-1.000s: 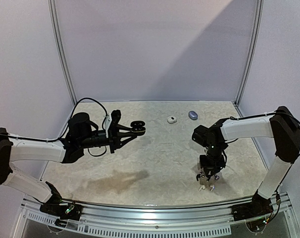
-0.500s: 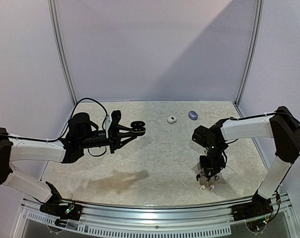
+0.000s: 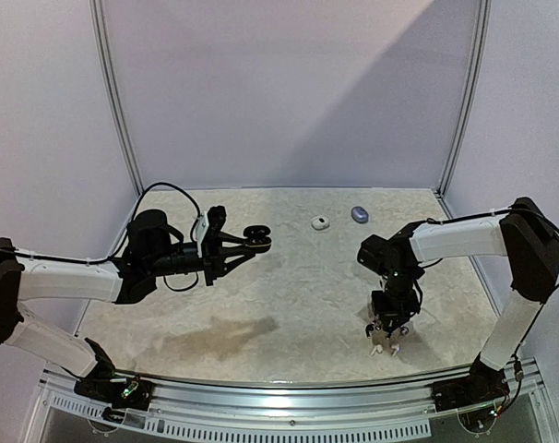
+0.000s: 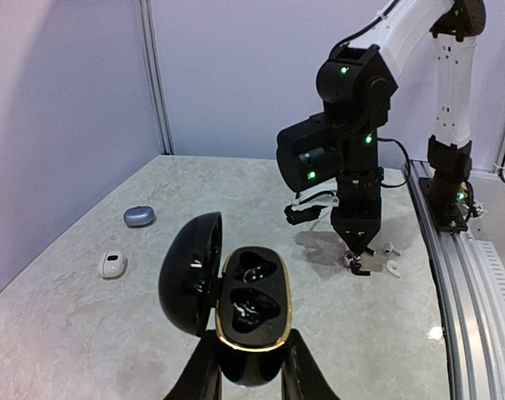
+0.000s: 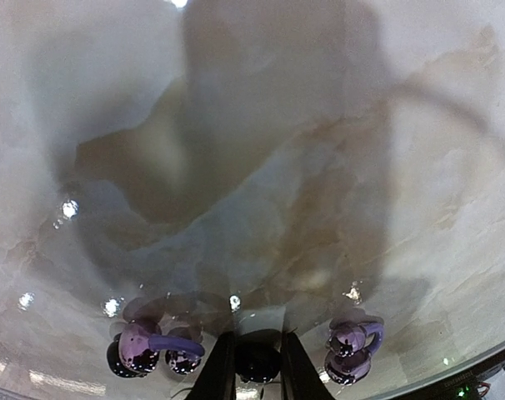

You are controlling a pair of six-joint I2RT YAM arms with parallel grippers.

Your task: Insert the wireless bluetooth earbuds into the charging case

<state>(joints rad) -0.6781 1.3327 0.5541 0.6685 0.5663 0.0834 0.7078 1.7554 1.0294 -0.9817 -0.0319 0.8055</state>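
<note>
The right gripper [image 4: 357,248] points straight down near the near right corner of the tabletop [image 3: 298,295], its claw narrowed onto a small dark earbud [image 5: 257,361]. The earbud is rounded and far smaller than the fingers, so it could squirt out on lifting, or turn so that it will not seat. The purplish earbuds [image 5: 148,346] lie just beside the fingers, one on either side, and could be knocked.

The left gripper [image 4: 251,371] is clamped on the black charging case [image 4: 251,308], lid open, held in the air over the left part. A tilt there could spoil the insertion.

Counted: two dark earbuds, two purplish, two white stemmed earbuds [image 4: 392,248] — and three cases, including a white case [image 4: 112,265] and a bluish case [image 4: 139,217] near the far edge. What fills the black case's wells cannot be told.
</note>
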